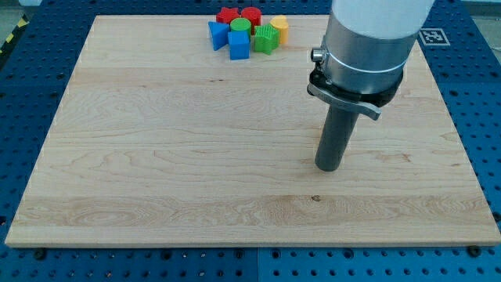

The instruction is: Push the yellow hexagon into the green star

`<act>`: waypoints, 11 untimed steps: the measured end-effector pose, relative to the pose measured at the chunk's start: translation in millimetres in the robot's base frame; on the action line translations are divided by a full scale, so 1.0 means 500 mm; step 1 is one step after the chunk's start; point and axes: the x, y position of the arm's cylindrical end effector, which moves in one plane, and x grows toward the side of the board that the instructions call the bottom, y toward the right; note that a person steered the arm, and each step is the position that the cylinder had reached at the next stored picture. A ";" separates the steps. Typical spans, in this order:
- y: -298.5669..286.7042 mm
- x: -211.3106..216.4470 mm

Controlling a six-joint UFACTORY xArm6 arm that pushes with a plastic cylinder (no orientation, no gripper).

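Several blocks cluster at the view's top: yellow hexagon [279, 28] touching green star [265, 37]; my tip [328, 167], a plain rod with nothing to open or close, stands well apart below.

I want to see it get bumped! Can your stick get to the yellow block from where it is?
Probably yes. My tip sits below the cluster, right of centre, with bare board up to the yellow hexagon on the cluster's right edge, touching the green star.

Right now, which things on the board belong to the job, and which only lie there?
For the job:
- yellow hexagon
- green star
- my tip, far below the blocks, toward the view's right

Only lying there:
- two red blocks
- two blue blocks
- green cylinder
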 end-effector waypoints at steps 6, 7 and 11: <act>0.125 -0.098; 0.122 -0.131; 0.006 -0.260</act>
